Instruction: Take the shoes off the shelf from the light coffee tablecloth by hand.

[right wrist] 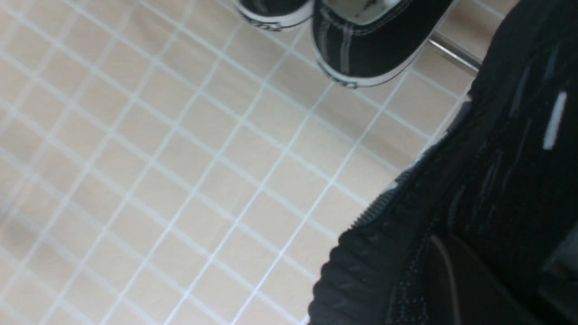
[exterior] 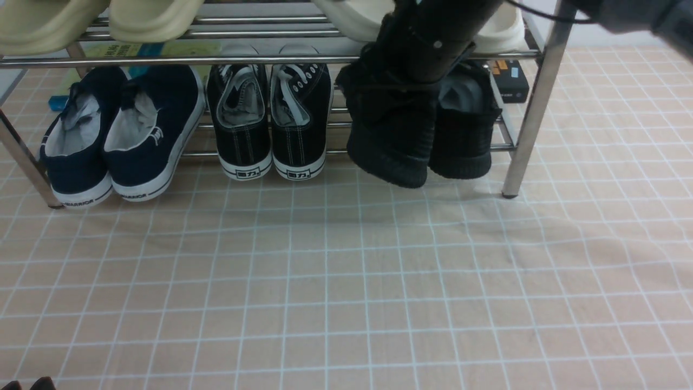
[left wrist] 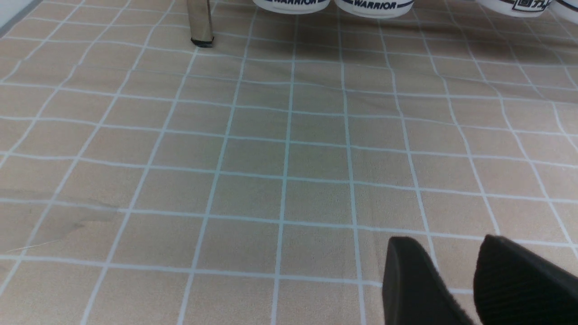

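The right arm (exterior: 433, 38) comes down from the top edge of the front view and covers the upper part of the shoes (exterior: 390, 146), so the right claw itself is hidden behind it. In the right wrist view, black knit and a ribbed sole fill the corner, blurred and very close, with a dark finger faintly visible against the knit. That claw is clamped on the shoe.

The shoes sit at the right end of the lower tier of the shelf (exterior: 533, 108). The left one of the pair is tilted, its heel hanging lower and further forward than its mate's. To their left stand the black canvas sneakers (exterior: 270, 124), then the navy slip-ons (exterior: 141, 130). Pale slippers (exterior: 146, 19) on the upper tier are cut off by the frame, and a small black box (exterior: 511, 81) is half hidden behind the pair.

The left claw (left wrist: 447, 246) hovers over the light coffee tablecloth (exterior: 346, 281), well apart from the shelf, its fingers (left wrist: 406, 280) spread with cloth showing between them, holding nothing.
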Controlling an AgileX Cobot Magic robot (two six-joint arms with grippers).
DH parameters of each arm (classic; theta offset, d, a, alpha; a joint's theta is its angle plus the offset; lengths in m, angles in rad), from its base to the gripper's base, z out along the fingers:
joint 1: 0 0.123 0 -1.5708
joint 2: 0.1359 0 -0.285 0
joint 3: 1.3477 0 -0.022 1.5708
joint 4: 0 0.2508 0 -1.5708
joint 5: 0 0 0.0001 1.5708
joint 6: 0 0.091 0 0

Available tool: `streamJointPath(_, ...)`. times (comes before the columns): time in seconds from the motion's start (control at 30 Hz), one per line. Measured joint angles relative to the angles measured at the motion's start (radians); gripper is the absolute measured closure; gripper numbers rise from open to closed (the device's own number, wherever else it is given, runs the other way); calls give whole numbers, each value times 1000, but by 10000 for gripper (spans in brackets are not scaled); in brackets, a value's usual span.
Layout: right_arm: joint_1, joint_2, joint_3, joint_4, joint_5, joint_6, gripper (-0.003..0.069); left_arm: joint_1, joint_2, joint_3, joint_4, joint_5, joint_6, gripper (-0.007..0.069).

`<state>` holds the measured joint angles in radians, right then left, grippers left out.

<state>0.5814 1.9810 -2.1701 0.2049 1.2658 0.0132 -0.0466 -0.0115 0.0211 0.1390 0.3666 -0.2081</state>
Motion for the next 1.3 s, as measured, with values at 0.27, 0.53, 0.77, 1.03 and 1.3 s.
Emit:
streamJointPath(0.27, 0, -286, 311, 33, -1, -7, 640, 0, 0, 0, 12, 0, 0, 383)
streamJointPath(0.53, -1, -368, 589, 163, -8, -177, 640, 0, 0, 0, 13, 0, 0, 383)
streamJointPath(0.77, -1, -341, 657, 209, -26, -274, 640, 0, 0, 0, 16, 1, 0, 383)
streamJointPath(1.03, 32, -282, 657, 253, -124, -285, 640, 0, 0, 0, 16, 1, 0, 383)
streamJointPath(1.3, 86, -263, 657, 208, -266, -218, 640, 0, 0, 0, 17, 1, 0, 383)
